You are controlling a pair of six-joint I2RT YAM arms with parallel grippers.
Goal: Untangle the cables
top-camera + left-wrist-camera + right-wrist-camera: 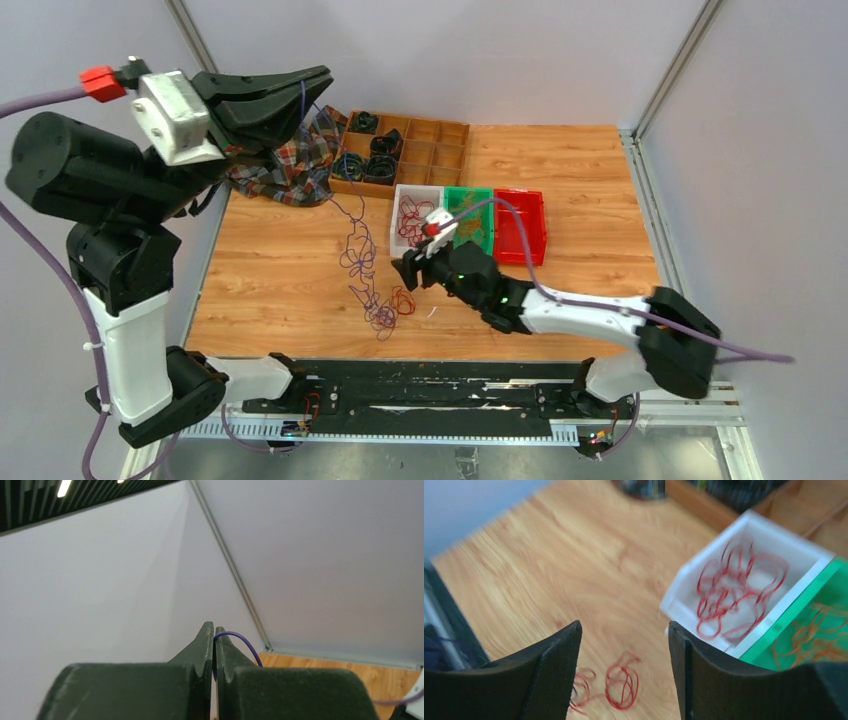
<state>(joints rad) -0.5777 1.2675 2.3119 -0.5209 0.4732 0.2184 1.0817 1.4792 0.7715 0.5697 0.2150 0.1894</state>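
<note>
This was a robotics lab cell: pale wall panels (450, 50) in aluminium framing (680, 55) enclosed a wooden bench (280, 270), with the left arm (120, 300) and right arm (590, 315) bolted to a black base rail (430, 385).

Light: bright, even and diffuse, from above (two ceiling light strips (64, 487) show in the upper left corner of the left wrist view); no glare on the pale walls (325, 555). Shadows: faint, soft-edged, on the table (280, 270) beneath the right arm (590, 310). Top view: sharp except for the motion-blurred right arm, black parts short of detail. Left wrist view: left claw (214, 630) close to the lens, dark, slightly soft; purple cable (245, 642) crisp. Right wrist view: motion blur, red cables (734, 590) and white bin (789, 532) smeared; right claw (624, 630) sharper.
</note>
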